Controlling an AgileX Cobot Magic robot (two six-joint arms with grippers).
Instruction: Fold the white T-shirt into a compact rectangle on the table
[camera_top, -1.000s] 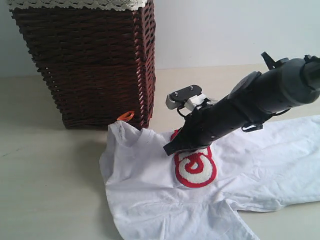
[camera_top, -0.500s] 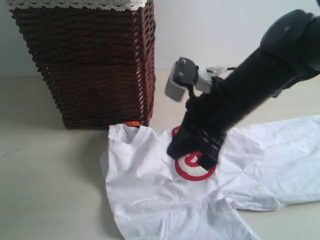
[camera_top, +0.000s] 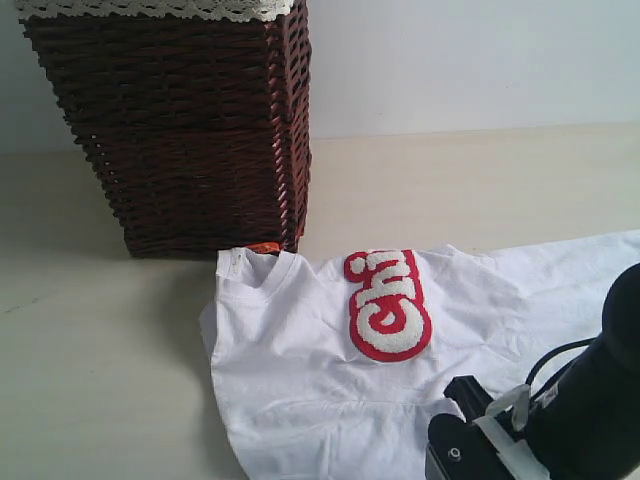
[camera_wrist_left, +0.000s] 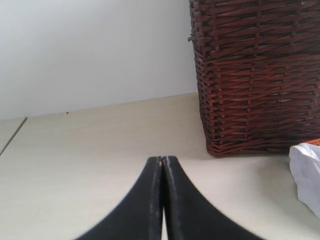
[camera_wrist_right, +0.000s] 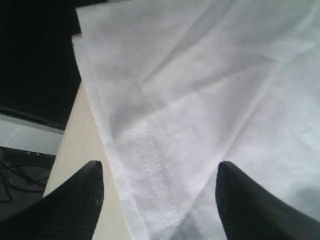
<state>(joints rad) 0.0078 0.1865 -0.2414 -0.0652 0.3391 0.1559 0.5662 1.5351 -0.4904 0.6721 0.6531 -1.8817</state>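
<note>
One brown wicker basket (camera_top: 190, 130) stands on the table (camera_top: 100, 380), its inside hidden. One white T-shirt (camera_top: 300, 370) lies spread there, collar just beside the basket's base. The left gripper (camera_wrist_left: 162, 162) is pinched closed and empty; the right gripper (camera_wrist_right: 159, 182) is spread wide over a shirt hem.

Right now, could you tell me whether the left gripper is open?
No, the left gripper has its jaws pressed together above the table.

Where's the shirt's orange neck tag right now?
In the exterior view the orange neck tag sits left of centre, at the collar of the white T-shirt, by the foot of the brown wicker basket.
</note>
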